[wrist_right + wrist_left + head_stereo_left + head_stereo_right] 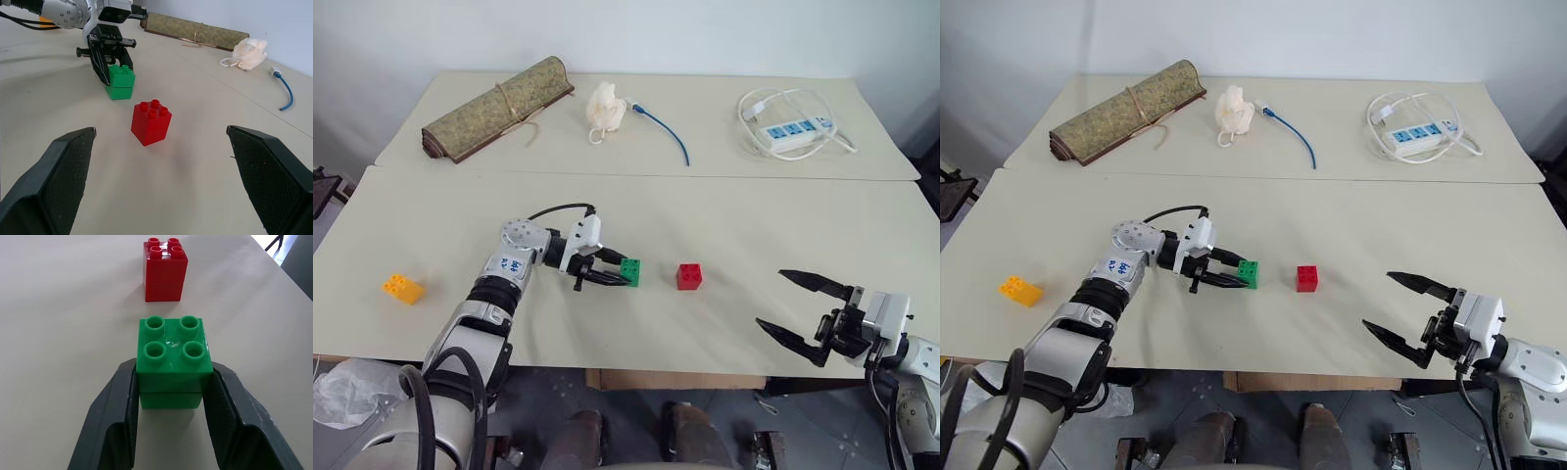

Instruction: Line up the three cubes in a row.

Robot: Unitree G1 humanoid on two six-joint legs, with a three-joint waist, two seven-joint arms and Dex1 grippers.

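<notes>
The green cube [630, 271] rests on the near table a short way to the left of the red cube [689, 276]. My left gripper [607, 274] reaches in from the left and is shut on the green cube [172, 360], one finger against each side. The red cube [165, 270] stands free just beyond it. The yellow-orange cube [402, 287] lies far off at the table's left. My right gripper [803, 309] hovers open at the front right, apart from the red cube [150, 121].
On the far table lie a rolled mat [497, 106], a white crumpled lump [605, 109] with a blue cable [664, 129], and a white power strip [793, 132] with its coiled cord. A seam [646, 175] divides the two tables.
</notes>
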